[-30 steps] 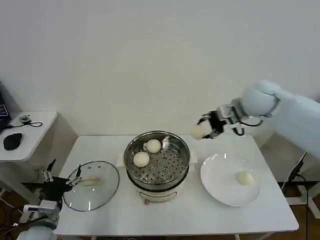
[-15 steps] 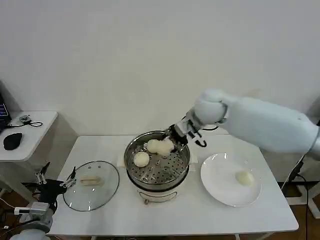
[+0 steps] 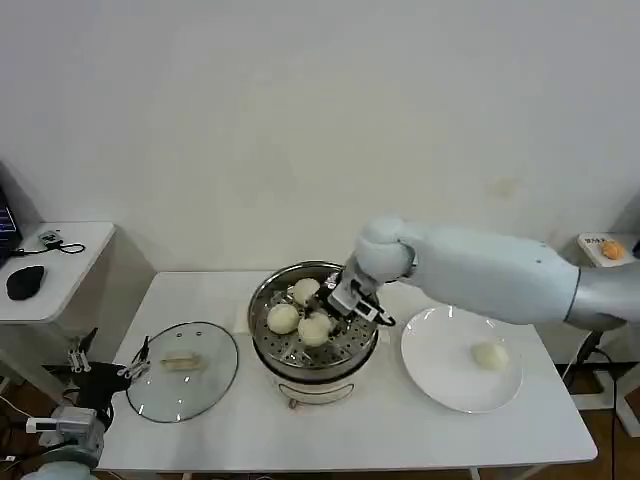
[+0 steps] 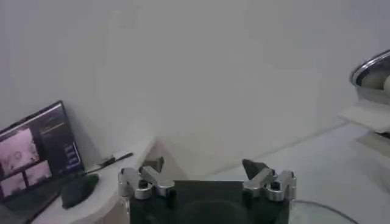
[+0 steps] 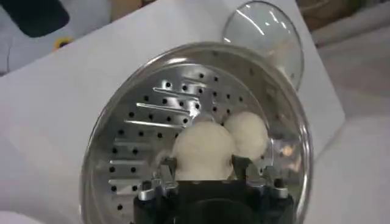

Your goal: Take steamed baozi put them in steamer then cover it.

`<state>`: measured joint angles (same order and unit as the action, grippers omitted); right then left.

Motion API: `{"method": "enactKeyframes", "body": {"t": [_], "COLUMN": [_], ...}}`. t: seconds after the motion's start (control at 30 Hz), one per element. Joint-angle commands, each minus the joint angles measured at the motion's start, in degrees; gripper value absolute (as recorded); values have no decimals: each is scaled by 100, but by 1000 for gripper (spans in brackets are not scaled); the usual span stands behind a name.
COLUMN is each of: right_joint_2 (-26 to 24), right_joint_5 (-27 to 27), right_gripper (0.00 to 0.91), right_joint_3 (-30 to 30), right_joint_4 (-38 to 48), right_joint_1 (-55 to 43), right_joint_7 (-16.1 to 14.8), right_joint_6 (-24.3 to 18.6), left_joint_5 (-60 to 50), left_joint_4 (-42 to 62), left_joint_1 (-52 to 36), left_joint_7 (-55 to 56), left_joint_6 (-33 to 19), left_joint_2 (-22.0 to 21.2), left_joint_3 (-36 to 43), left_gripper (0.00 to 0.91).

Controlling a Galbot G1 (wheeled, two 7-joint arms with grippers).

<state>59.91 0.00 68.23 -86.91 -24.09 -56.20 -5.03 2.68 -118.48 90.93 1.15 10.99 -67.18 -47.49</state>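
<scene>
Shiny steamer [image 3: 270, 300] on the table [image 3: 400, 425] holds three baozi. Right tool [image 3: 326, 315] pinches one baozi [image 3: 315, 328] inside. Left tool [image 4: 207, 178] waits spread near the cover [image 3: 182, 370].

Cream-white baozi [image 3: 315, 328]; shiny perforated steel steamer [image 3: 268, 300]; white plate [image 3: 440, 375].

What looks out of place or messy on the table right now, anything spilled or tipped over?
Nothing stands out. The steamer sits upright with three baozi on its tray, the third between the fingers of the right gripper. One baozi waits on the white plate, and the cover lies flat beside the steamer.
</scene>
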Motion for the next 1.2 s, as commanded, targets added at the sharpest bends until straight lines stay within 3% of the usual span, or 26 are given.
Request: {"method": "enactKeyframes", "body": {"t": [0.03, 0.47, 0.5, 0.57, 1.07, 1.2], "right_joint_2": [241, 198, 194, 183, -6, -289], "right_joint_5": [-210, -175, -172, -160, -85, 651], "right_gripper": [635, 645, 665, 897, 907, 907], "right_joint_3": [188, 290, 295, 297, -25, -167], "right_joint_4": [110, 54, 52, 41, 193, 361], "right_joint_1": [88, -110, -111, -106, -393, -599], "right_joint_7": [-102, -315, -316, -310, -114, -13], "right_joint_6": [-470, -627, -633, -639, -669, -282], "left_joint_5": [42, 34, 31, 23, 2, 15], "left_joint_4": [40, 70, 71, 68, 116, 143], "left_joint_1": [-3, -39, -43, -49, -97, -138], "left_joint_7": [2, 7, 6, 7, -1, -3], "left_joint_6": [-2, -11, -10, -11, -13, -15], "left_joint_2": [-4, -12, -16, -22, 8, 45], "left_joint_3": [-24, -15, -9, 0, 14, 40], "left_gripper": [907, 907, 907, 907, 907, 907]}}
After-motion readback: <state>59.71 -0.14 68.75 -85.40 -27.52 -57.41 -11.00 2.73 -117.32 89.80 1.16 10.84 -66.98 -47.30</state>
